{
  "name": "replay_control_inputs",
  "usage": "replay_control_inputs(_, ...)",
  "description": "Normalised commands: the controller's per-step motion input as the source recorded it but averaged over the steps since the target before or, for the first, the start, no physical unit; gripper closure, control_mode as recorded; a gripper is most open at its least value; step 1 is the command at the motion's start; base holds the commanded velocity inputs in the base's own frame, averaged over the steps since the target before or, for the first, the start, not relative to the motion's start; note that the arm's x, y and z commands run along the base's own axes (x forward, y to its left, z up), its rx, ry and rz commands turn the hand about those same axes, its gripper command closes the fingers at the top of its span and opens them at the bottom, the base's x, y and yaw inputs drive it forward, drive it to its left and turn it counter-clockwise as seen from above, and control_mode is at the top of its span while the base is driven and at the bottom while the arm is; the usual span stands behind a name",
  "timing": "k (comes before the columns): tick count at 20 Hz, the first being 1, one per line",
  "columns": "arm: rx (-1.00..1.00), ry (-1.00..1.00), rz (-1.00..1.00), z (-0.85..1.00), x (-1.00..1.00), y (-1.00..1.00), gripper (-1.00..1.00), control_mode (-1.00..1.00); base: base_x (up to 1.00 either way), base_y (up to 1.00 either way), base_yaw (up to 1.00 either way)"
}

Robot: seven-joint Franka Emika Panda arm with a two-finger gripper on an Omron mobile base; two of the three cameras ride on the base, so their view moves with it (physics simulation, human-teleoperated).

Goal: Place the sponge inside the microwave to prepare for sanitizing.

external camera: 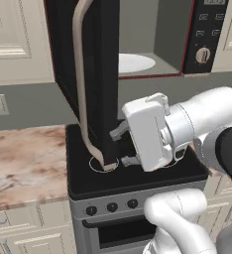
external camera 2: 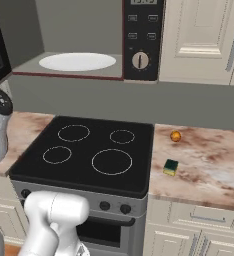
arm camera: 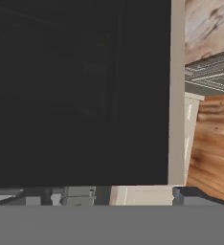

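The sponge (external camera 2: 170, 167), a small yellow block with a dark green top, lies on the marble counter right of the stove. The microwave (external camera 2: 141, 40) hangs above the stove with its door (external camera: 105, 74) swung wide open; the white plate (external camera 2: 77, 61) sits in its grey interior. My gripper (external camera: 122, 145) is open and holds nothing. It hovers over the stove top and points left at the lower inner side of the door. In the hand view the dark door (arm camera: 80, 91) is close up, with its beige handle (arm camera: 176, 91) on the right.
The black stove (external camera 2: 89, 150) with its ring burners is below the microwave. A small orange ball (external camera 2: 175, 136) rests on the counter behind the sponge. The open door juts out over the stove's left part. Cabinets (external camera 2: 204, 40) flank the microwave.
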Motion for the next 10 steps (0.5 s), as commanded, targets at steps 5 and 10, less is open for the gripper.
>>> replay_control_inputs(5, 0.0, 0.0, -0.05, -0.02, -0.48, 0.05, -1.0, -1.0, 0.0, 0.0, 0.0)
replay_control_inputs(10, 0.02, -0.03, -0.03, 0.0, -0.74, -0.43, -1.0, -1.0, 0.0, 0.0, 0.0)
